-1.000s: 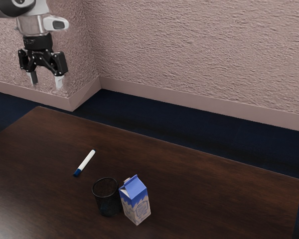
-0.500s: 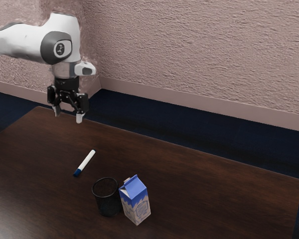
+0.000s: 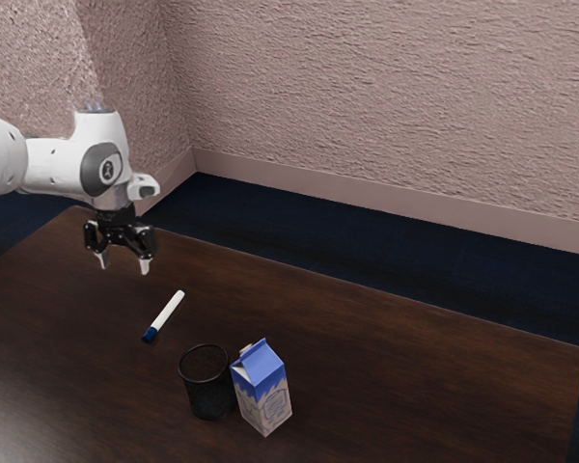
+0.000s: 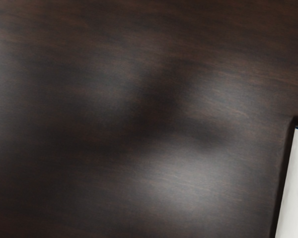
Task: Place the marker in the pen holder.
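Exterior view: the gripper hangs above the desk, its fingers apart. Below it, toward the exterior view's right, lies the marker; farther from the gripper stands the pen holder, just beside a milk carton.

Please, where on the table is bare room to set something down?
Bare table runs from the carton to the edge at the exterior view's right. Crowded: the holder and carton stand close together, the marker lies near the holder, and the open gripper hovers nearby.
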{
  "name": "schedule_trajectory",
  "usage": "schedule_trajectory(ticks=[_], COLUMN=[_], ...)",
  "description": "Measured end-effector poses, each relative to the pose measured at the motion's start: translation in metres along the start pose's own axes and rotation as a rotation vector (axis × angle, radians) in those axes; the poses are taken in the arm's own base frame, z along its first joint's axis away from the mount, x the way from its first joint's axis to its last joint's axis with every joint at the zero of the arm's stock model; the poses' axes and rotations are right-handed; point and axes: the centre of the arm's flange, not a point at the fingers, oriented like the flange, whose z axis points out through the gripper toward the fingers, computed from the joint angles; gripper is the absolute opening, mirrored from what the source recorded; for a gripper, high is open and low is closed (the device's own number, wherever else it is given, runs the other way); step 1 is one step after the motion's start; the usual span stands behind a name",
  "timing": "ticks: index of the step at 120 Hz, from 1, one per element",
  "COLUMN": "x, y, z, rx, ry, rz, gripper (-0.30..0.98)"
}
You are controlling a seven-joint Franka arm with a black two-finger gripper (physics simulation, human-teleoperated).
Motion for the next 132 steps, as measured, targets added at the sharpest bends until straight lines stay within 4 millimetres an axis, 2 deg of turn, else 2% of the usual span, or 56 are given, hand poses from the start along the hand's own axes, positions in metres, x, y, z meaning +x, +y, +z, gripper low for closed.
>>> schedule_trajectory(ticks=[24, 34, 60, 82, 132], x=[0.008, 0.01, 0.011, -0.002, 0.008], y=[0.011, 0.027, 0.053, 0.054, 0.065], z=[0.01, 0.012, 0.033, 0.06, 0.068], rx=[-0.007, -0.007, -0.009, -0.029, -0.036], ry=[0.024, 0.034, 0.028, 0.003, 0.04], rz=[0.016, 0.038, 0.071, 0.058, 0.082], gripper=[0.68, 0.68, 0.66, 0.63, 0.49])
